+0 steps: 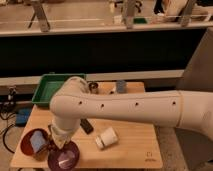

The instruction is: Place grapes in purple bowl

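The purple bowl (63, 159) sits at the front left edge of the wooden table (135, 145). My white arm reaches across from the right and bends down at the left. My gripper (52, 144) hangs well above the bowl's left rim, between it and a dark red bowl (31, 145). The wrist hides most of the gripper. The grapes are not visible; I cannot tell whether the gripper holds them.
The dark red bowl holds a blue object (37, 142). A green tray (49, 86) stands at the back left. A white cup (106, 138) lies on its side mid-table beside a black object (86, 125). A grey cup (120, 86) and a dark can (93, 87) stand at the back.
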### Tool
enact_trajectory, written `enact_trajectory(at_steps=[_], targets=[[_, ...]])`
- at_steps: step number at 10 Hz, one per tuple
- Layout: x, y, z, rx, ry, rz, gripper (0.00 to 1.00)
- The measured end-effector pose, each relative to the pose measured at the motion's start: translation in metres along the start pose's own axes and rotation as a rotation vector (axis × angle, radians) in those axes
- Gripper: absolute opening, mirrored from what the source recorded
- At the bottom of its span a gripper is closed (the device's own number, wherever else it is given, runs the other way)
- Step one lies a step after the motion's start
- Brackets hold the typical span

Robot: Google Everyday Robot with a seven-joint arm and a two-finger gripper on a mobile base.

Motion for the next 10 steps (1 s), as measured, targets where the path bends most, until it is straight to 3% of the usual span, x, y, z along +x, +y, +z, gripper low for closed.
enact_trajectory(at_steps=[3,5,8,10], targets=[[0.002,-0.015,0.017,0.014,-0.051,-0.06,0.6],[0.011,-0.024,0.029,0.015,-0.085,-0.093,0.76],[0.014,-0.016,0.04,-0.004,-0.122,-0.093,0.8],[0.014,-0.009,0.039,-0.012,-0.122,-0.079,0.74]])
